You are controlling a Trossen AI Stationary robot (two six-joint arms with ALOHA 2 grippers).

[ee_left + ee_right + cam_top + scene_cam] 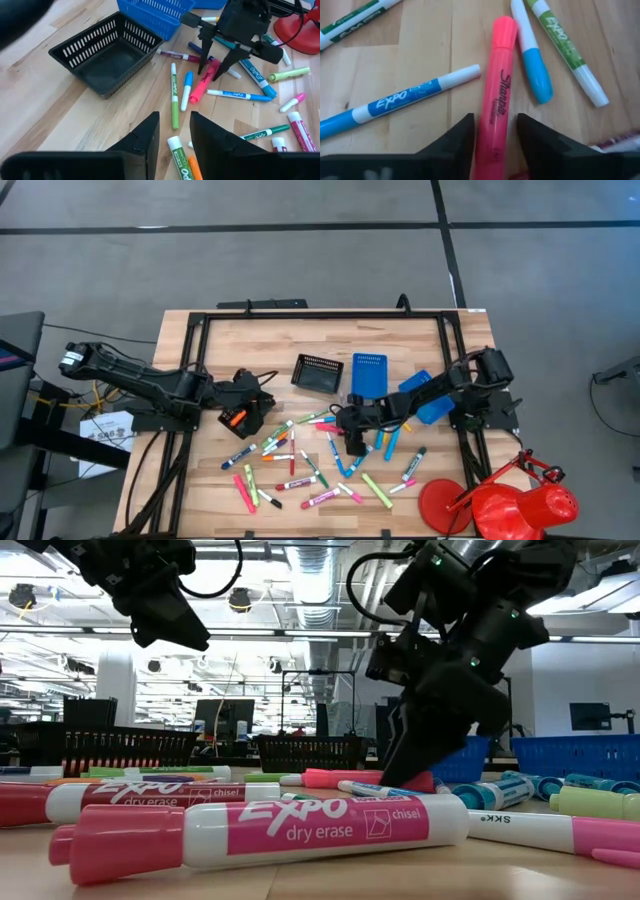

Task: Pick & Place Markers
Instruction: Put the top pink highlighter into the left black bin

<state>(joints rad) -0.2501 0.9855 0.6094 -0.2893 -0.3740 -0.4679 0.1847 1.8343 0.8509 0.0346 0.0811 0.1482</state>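
Dozens of capped markers (300, 465) in pink, green, blue, orange and white lie flat and scattered on the wooden table. My right gripper (495, 135) is open and low over a pink Sharpie marker (497, 85). Its fingers stand on either side of the barrel, pointing down; the left wrist view shows the right gripper (218, 60) straddling the same pink Sharpie (204, 82). My left gripper (174, 135) is open and hangs above a green-and-white marker (178, 152) and an orange marker (195, 167) at the left edge of the pile, touching nothing.
A black mesh tray (318, 373) and a blue mesh tray (368, 375) stand on the far side of the pile. Another blue tray (428, 400) lies under my right arm. A red lamp (505, 502) sits at the near right corner. Black frame rails (190, 360) border the table.
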